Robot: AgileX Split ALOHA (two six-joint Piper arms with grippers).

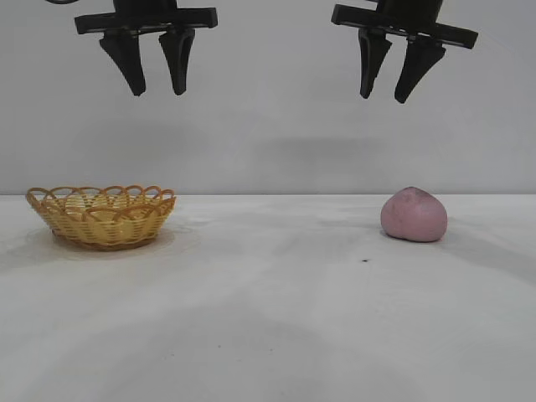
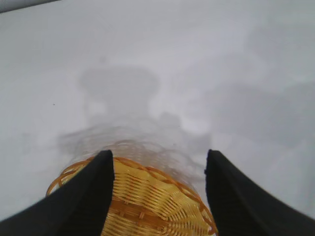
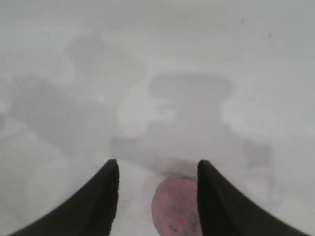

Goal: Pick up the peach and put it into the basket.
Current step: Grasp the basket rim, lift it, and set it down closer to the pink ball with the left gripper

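The pink-mauve peach (image 1: 414, 215) rests on the white table at the right. My right gripper (image 1: 383, 94) hangs open and empty high above it, a little to its left. In the right wrist view the peach (image 3: 174, 206) shows far below between the open fingers, close to one fingertip (image 3: 204, 169). The yellow woven basket (image 1: 102, 216) with an orange-brown looped rim stands at the left. My left gripper (image 1: 157, 90) hangs open and empty high above the basket's right part. The left wrist view looks down into the basket (image 2: 147, 206) between the spread fingers.
The white table (image 1: 268, 301) stretches between basket and peach, with a tiny dark speck (image 1: 365, 260) in front of the peach. A plain grey wall stands behind.
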